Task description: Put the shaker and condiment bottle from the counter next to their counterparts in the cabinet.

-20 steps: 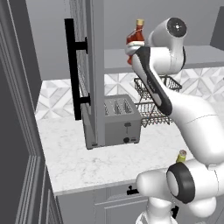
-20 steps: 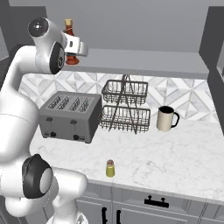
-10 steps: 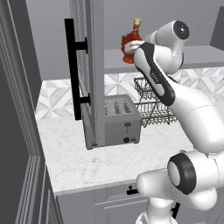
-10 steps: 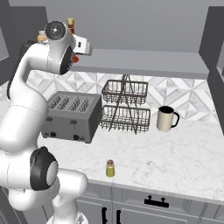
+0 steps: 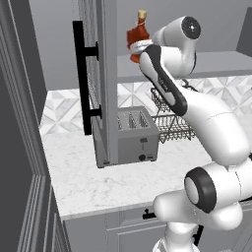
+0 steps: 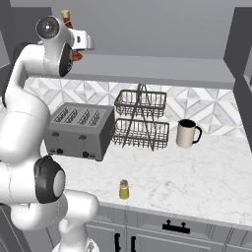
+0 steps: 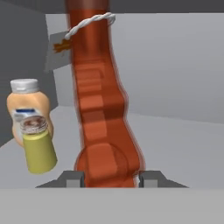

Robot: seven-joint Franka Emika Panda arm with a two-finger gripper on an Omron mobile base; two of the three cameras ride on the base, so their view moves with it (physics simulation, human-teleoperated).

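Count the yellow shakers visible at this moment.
2. One shaker stands on the counter near its front edge. A second yellow shaker sits on the cabinet shelf in front of a peach bottle. The arm could hide others.

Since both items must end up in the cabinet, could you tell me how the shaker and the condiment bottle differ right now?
The shaker stands free on the counter; the condiment bottle is held up at the cabinet shelf by the gripper. The shaker is a small yellow cylinder; the condiment bottle is red, flat and larger. Both are capped and roughly upright.
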